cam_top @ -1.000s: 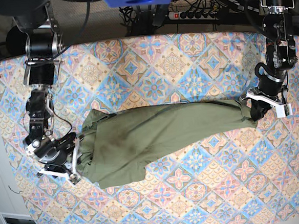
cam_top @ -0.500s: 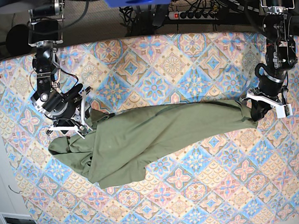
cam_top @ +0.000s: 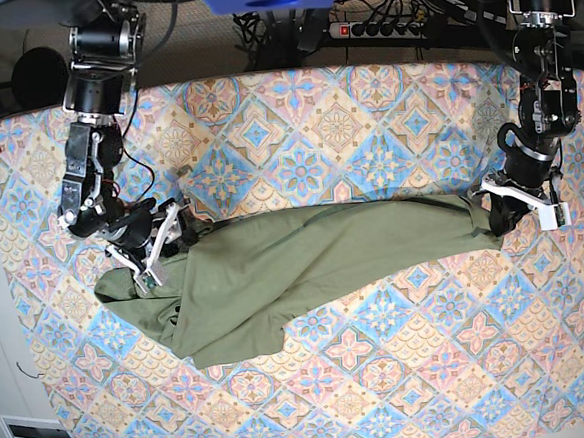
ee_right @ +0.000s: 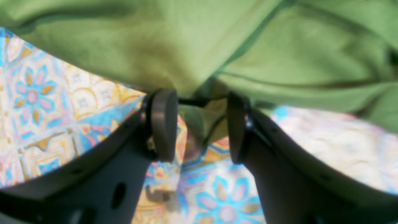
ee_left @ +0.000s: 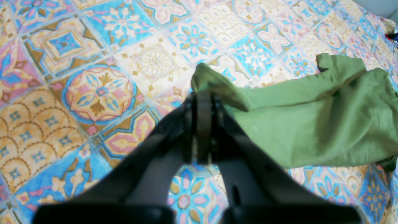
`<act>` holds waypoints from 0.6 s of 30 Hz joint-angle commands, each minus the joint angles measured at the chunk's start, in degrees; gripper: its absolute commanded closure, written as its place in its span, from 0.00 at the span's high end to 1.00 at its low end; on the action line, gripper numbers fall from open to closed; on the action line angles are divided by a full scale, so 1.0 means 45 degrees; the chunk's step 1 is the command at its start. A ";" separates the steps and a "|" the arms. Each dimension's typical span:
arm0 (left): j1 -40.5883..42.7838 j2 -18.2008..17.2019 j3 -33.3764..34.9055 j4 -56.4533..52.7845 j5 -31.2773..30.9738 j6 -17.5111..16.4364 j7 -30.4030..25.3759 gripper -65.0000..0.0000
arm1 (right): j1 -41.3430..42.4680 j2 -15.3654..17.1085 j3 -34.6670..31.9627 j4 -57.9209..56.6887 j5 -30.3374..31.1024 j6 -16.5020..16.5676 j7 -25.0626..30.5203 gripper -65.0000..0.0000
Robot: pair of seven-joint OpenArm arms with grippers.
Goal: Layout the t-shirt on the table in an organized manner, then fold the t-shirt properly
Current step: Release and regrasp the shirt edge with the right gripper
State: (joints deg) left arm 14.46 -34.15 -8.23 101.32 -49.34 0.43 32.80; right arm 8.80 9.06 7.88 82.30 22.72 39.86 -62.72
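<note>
Lying stretched out long across the middle of the surface point(cam_top: 365, 114): the green t-shirt point(cam_top: 305, 263), wrinkly and bunched up, wider at one end and narrow at the other. Resting flat on the cloth with pink, blue and cream flower tiles.

Pinching the narrow end of the t-shirt point(ee_left: 311, 124): the left gripper point(ee_left: 202, 93), with jaws pressed tight together on a small fold of green cloth. Sitting about midway between the far and near edges of the surface point(ee_left: 93, 77), on the right side of the base view, left gripper point(cam_top: 499, 208).

Hovering at the wide end of the t-shirt point(ee_right: 217, 40): the right gripper point(ee_right: 199, 124), with jaws spread apart and a gap between them. Showing in that gap: a bit of green cloth and some of the tiled surface point(ee_right: 46, 102). Not squeezing anything. Sitting on the left side of the base view, right gripper point(cam_top: 159, 250), just at the edge of the green pile.
</note>
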 commanded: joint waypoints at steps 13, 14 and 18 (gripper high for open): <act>-0.0097 -0.0196 -0.0115 0.0196 -0.0005 -0.0046 -0.0363 0.00 | 0.0888 -0.0421 -0.0003 -0.1244 0.0353 0.0032 0.0682 0.20; -0.0097 -0.0215 -0.0115 0.0176 -0.0005 -0.0046 -0.0363 0.00 | 0.0888 -0.0421 -0.0003 -0.1244 0.0665 0.0032 0.0428 0.14; -0.0117 -0.0235 -0.0115 0.0156 -0.0005 -0.0046 -0.0363 0.00 | 0.0868 -0.0421 -0.0022 -0.1010 0.2463 0.0032 -0.0744 0.07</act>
State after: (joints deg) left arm 14.46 -34.13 -8.23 101.23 -49.34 0.43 32.80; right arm 11.27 6.66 7.66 76.27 32.67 39.77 -67.46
